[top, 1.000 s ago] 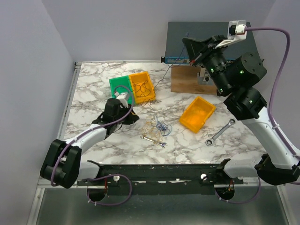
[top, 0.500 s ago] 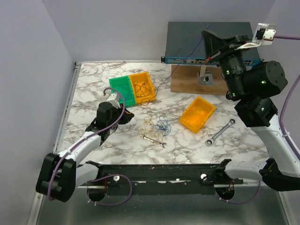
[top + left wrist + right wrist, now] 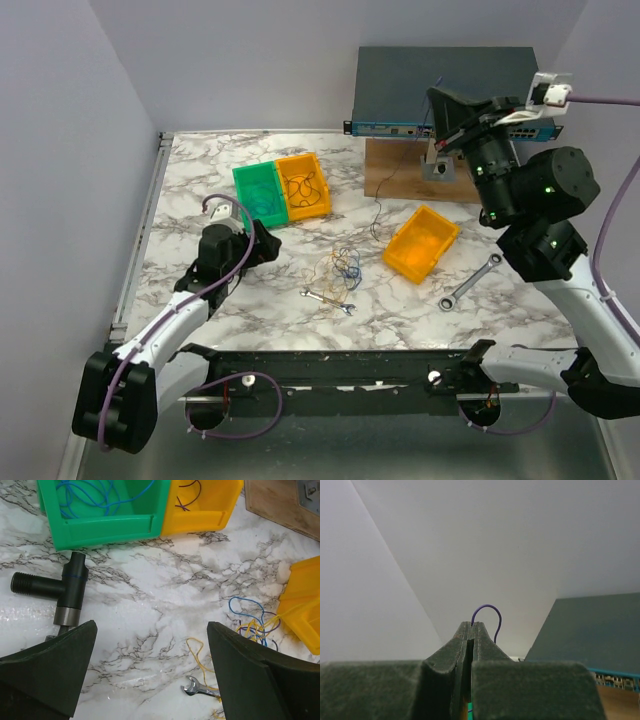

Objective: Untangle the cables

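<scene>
The tangle of cables lies near the middle of the marble table, a loose knot of blue, yellow-orange and dark strands between the left gripper and a loose yellow bin. The left gripper hovers low over bare marble with its fingers spread wide and nothing between them. A small spanner lies just on the near side of the knot, and a black T-shaped pipe fitting lies by the left finger. Further back, a green bin holding coiled blue cable touches an orange bin. The right gripper is raised high in front of a dark rack unit, fingers pressed together on a thin purple wire that loops above the tips. In the top view a thin strand hangs from it toward the table beside the yellow bin. A larger wrench lies right of that bin
</scene>
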`<state>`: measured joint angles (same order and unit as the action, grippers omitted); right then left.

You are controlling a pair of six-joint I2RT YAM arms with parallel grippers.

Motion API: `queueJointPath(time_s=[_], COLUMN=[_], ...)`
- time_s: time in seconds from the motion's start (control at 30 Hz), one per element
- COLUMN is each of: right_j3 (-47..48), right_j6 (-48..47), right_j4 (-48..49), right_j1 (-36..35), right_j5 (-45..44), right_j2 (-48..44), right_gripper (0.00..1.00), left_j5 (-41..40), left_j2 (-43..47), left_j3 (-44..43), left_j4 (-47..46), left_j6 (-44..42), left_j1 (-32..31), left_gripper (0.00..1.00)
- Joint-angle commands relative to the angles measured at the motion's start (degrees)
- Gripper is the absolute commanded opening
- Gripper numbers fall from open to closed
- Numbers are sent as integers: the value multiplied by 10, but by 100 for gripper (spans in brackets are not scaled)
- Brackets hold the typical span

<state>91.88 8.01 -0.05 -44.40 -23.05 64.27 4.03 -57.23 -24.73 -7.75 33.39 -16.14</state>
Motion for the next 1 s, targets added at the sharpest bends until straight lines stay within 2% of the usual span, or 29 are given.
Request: queueJointPath(time_s=[0.0,0.1,0.17,0.27,0.37,0.47,0.6,0.73,0.97], right_j3=[-50,-68,-64,-54,-50,-41,-29,-26,-16], right_j6=[28,37,35,35,39,43,49,55,65], right_j4=[1,-19,-27,-33,-32,-36,-43,-39,-31], right_j1=[1,1,1,1,1,1,1,1,1], right_j5=[23,44,47,48,57,62,69,65,58], right_j2=[-11,-15,-13,-15,-19,-20,-25,-38,-62], right_gripper=[1,1,1,1,1,1,1,1,1], left_j5=[24,152,191,173,174,177,169,193,233], left_j2=[8,19,16,-15,-92,-172,-229,-287,-367], left_j3=[5,47,51,21,-43,-99,-127,-162,-214], left_j4=[-21,-158,-214,-211,-181,-152,-158,-160,-169], left_j6=[-19,-27,-49,-96,-116,-101,-73,-56,-38], left_j1=[2,-7,-38,-99,-138,-147,-151,-159,-180], left_gripper=[96,95,91,88,84,79,74,74,80])
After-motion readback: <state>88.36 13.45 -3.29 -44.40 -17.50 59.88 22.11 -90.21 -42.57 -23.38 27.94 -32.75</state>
